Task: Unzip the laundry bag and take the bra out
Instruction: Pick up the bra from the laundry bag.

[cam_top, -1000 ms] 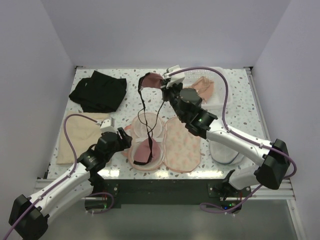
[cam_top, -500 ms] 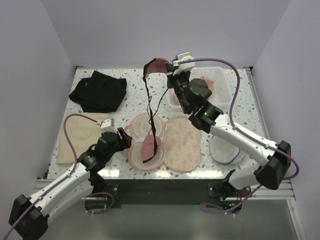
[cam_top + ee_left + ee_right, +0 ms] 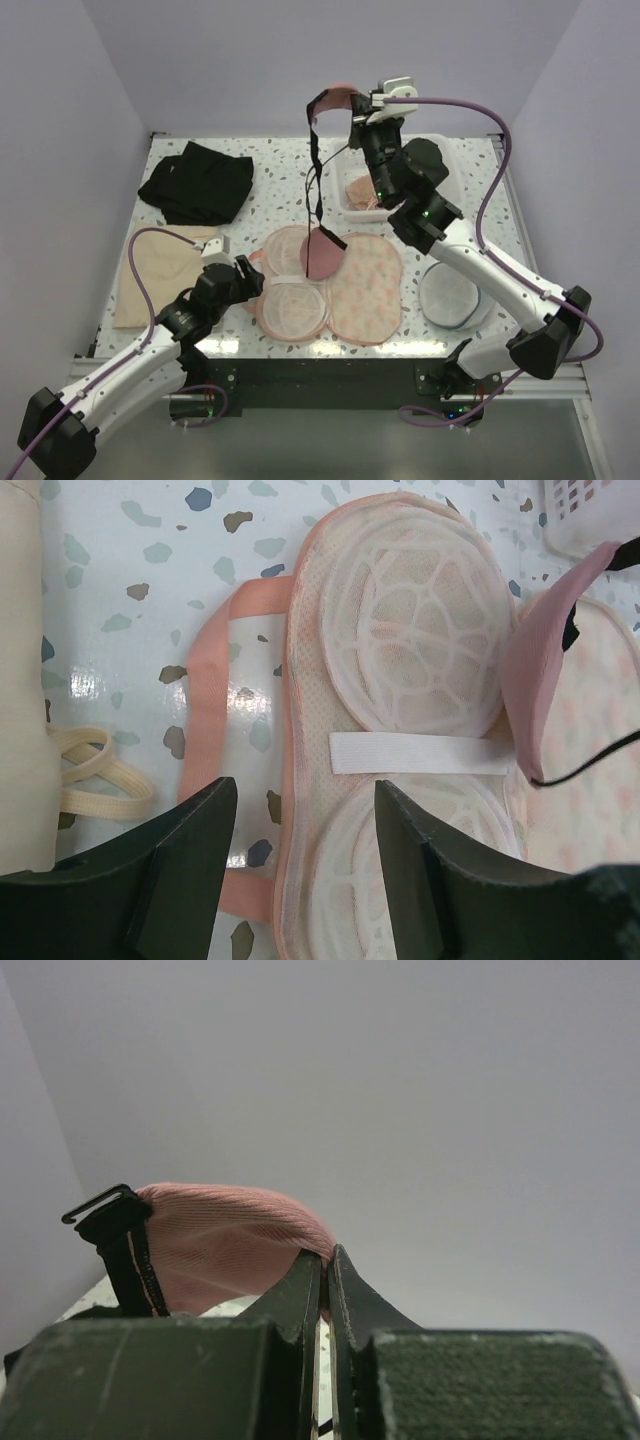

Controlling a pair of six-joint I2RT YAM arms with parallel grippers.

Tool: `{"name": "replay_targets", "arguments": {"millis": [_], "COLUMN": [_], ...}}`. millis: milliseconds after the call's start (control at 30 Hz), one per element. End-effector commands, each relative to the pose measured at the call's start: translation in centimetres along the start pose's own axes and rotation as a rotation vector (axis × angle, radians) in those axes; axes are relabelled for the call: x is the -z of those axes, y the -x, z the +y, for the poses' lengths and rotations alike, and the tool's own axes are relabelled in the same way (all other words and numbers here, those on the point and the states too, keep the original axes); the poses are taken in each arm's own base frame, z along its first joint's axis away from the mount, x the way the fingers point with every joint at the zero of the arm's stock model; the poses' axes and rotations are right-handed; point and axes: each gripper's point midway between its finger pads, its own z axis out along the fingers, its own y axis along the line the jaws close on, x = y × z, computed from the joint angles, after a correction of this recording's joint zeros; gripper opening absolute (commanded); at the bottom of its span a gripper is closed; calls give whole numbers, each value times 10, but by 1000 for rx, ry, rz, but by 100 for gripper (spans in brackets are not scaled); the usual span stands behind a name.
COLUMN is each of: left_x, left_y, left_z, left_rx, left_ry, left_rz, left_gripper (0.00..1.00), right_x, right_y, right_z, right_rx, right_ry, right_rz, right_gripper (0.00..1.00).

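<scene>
Bra [image 3: 322, 255] (one) hangs from right end effector [image 3: 326, 1265] above one laundry bag [image 3: 295, 305].

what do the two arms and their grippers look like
The left arm and right arm have white link shells with black joints. A purple cable loops along each. The left gripper and right gripper have dark, matte, wedge-shaped fingers, with a white block at each wrist.

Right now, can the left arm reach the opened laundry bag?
Probably yes: the open left gripper hovers at the laundry bag, nothing between them; the bra dangles farther off from the right gripper.
</scene>
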Motion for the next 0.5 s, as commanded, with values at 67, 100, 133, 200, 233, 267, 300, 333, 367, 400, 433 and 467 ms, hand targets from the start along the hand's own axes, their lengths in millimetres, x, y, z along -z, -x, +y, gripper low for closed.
{"name": "replay_targets", "arguments": {"millis": [67,100,133,200,233,267,300,333,367,400,433,467], "left_x": [-1,-1,-1,-1,-1,-1,-1,-1,-2,-2,-2,-2], "left_y": [11,11,12,11,11,12,11,12,10,10,10,9], "left_z": [-9,-10,-10,-10,-10,-10,-10,-10,-9,-9,-8,-8], "left_rx": [4,5,5,4,4,4,4,4,2,0,2,0], "left_ry": [-30,-31,-32,-29,-30,-29,-28,-29,-25,-25,-24,-23], "left_rz": [-40,-41,-42,-39,-40,-41,-40,-41,-37,-37,-36,-35], "left_gripper": [63,63,62,63,63,63,63,63,63,63,63,63], "right_x": [-11,-12,-14,-17,-18,-18,-19,-19,-20,-21,-22,-23], "right_y": [48,47,52,53,58,62,63,72,75,78,87,90], "right_z": [-29,-31,-35,-38,-41,-43,-44,-47,-48,-50,-55,-57], "right_rx": [-29,-29,-33,-29,-33,-35,-28,-31,-28,-18,-20,-18], "right_ry": [-93,-102,-111,-122,-128,-134,-135,-145,-150,-157,-171,-178], "right_rz": [-116,-115,-127,-132,-145,-154,-157,-174,-181,-185,-202,-208], "right_gripper": [0,0,0,0,0,0,0,0,0,0,0,0]}}
